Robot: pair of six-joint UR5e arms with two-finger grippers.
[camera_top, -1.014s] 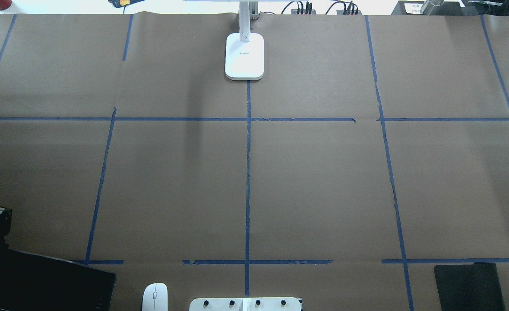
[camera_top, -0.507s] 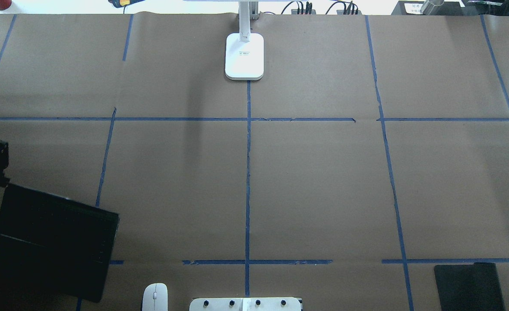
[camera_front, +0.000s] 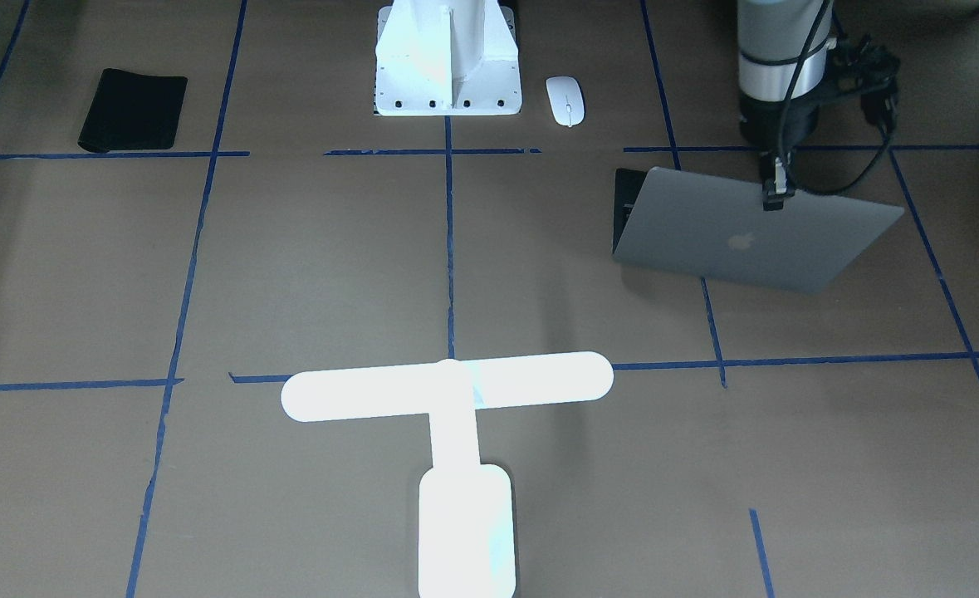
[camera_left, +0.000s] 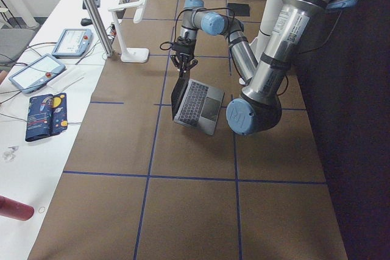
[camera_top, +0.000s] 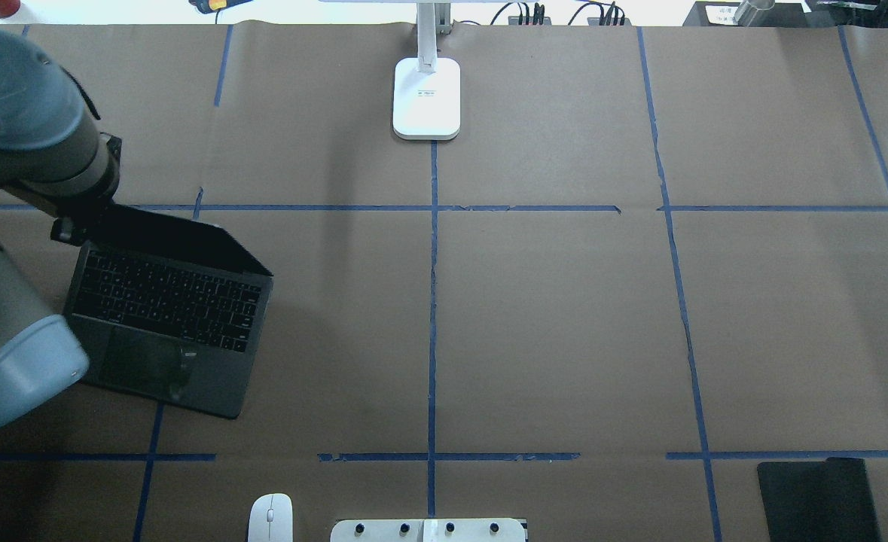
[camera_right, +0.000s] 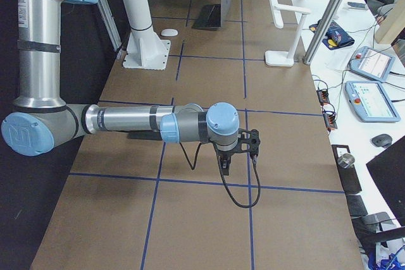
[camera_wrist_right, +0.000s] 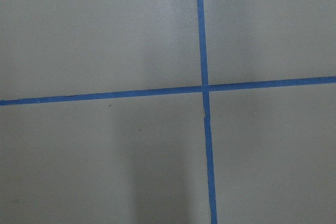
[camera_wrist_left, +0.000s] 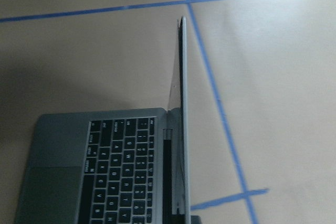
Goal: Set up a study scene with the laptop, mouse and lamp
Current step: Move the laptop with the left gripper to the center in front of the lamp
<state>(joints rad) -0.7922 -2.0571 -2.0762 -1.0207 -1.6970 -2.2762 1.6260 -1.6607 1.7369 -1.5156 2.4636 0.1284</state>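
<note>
- Your left pincer (camera_front: 775, 199) is pinched narrow on the top edge of the laptop (camera_top: 165, 324) lid, near the middle of that edge. The left wrist view shows the lid edge-on, running straight down the frame, which fits a thin panel clamped between the two fingers.
- The laptop sits open on the left part of the counter (camera_top: 564, 316), skewed to the blue tape lines. Its keyboard half looks to rest on the surface, with the lid roughly upright.
- My read on the grip: the lid edge is the only thin lip a two-finger pincer can close on, so it serves as the handle for swinging the screen or dragging the whole machine. Holding mid-edge keeps the pull from twisting the hinge.
- The lamp (camera_top: 426, 98) stands at the far edge on the centre line, head pointing toward the middle. The open ground in front of it is probably the study spot.
- The mouse (camera_top: 270, 518) lies at the near edge, just left of the white pedestal (camera_top: 428, 531), untouched.
- A black mouse pad (camera_top: 820, 497) lies in the near right corner.
- Your right pincer (camera_right: 223, 167) hangs over bare paper well apart from everything. I cannot tell whether it is wide or narrow, and its own camera shows only tape lines.
- Risk, as I judge it: pulling by the lid may fold the hinge instead of sliding the base.
</note>
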